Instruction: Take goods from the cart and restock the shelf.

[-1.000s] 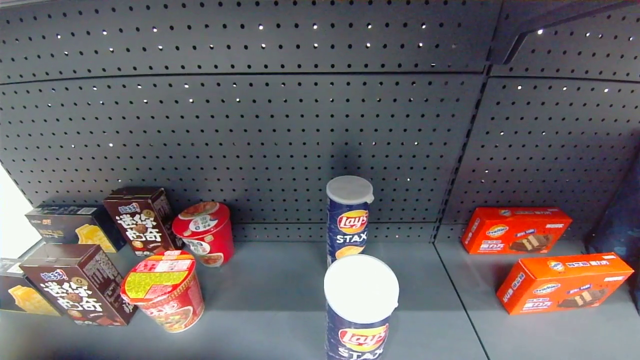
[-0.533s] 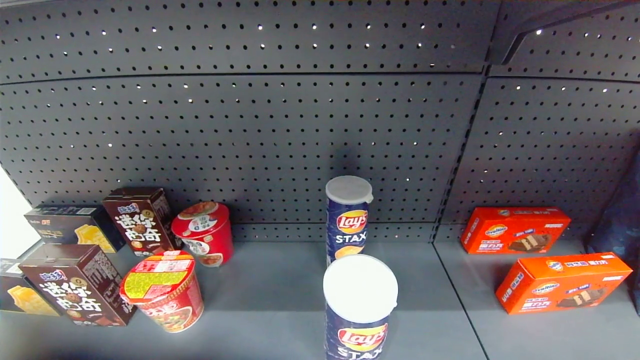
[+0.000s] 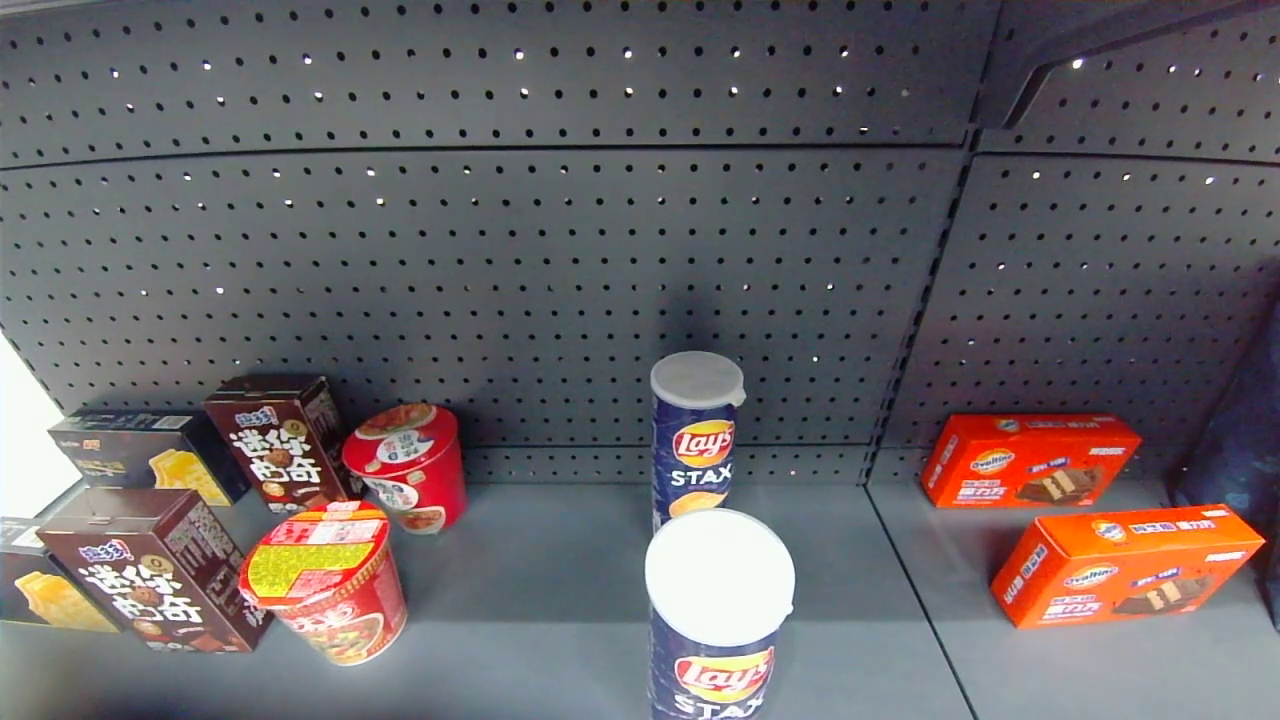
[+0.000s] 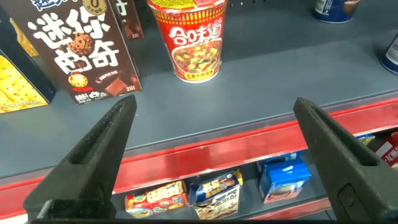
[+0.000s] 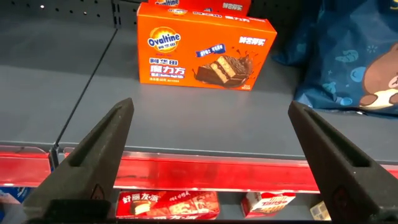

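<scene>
Both spread wide and empty before the shelf's [image 3: 560, 560] front edge, the left hand [image 4: 213, 102] faces the cup noodles [image 4: 194, 40], the right hand [image 5: 210, 104] the orange snack box [image 5: 205, 46].

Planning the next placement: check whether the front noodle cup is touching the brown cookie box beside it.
Apart. The left wrist view shows bare shelf between the noodle cup and the brown cookie box.

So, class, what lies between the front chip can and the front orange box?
Only bare shelf, crossed by a panel seam, separates the can and the box; head view.
</scene>
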